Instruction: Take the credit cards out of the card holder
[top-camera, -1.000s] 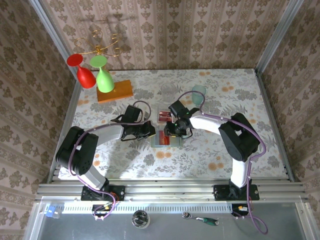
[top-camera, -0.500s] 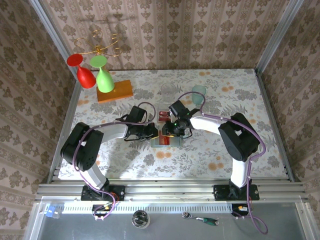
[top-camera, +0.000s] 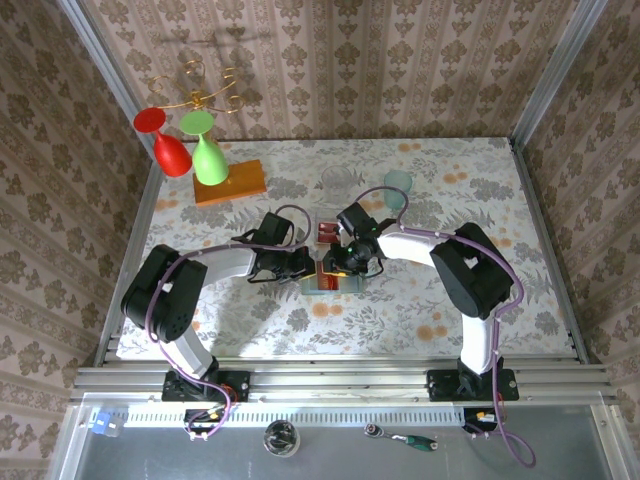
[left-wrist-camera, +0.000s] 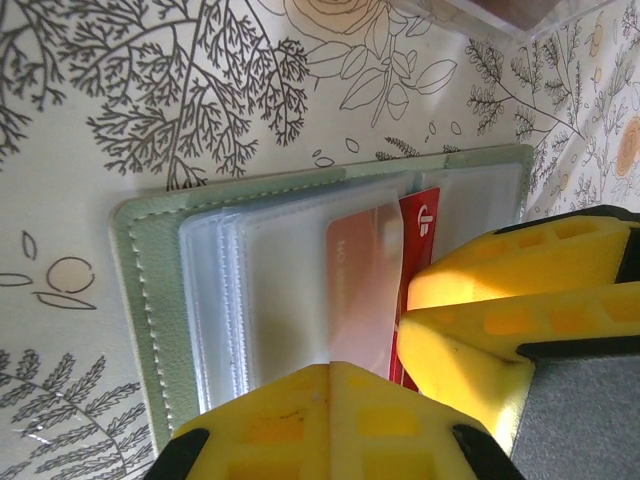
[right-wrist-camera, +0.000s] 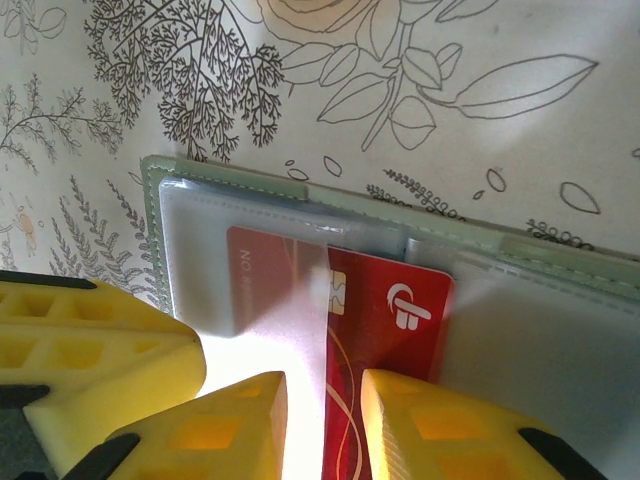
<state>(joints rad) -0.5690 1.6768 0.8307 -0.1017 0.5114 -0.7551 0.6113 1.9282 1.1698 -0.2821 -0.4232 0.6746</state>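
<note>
On my screen the card holder (right-wrist-camera: 240, 178) is pale grey-green with frosted clear sleeves, and the credit card (right-wrist-camera: 390, 320) is red with a white logo and thin pale swirls. The tablecloth (right-wrist-camera: 450, 60) is cream, with grey line-drawn foliage and orange blooms

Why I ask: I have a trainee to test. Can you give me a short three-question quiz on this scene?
1. True or false: the card holder lies open.
2. The card sticking partway out of a clear sleeve is: A blue, B red, C green.
3. Fill in the blank: the left pincer, resting at the card holder's edge, is ____ (open or shut).

Key: 1 true; 2 B; 3 shut.
</note>
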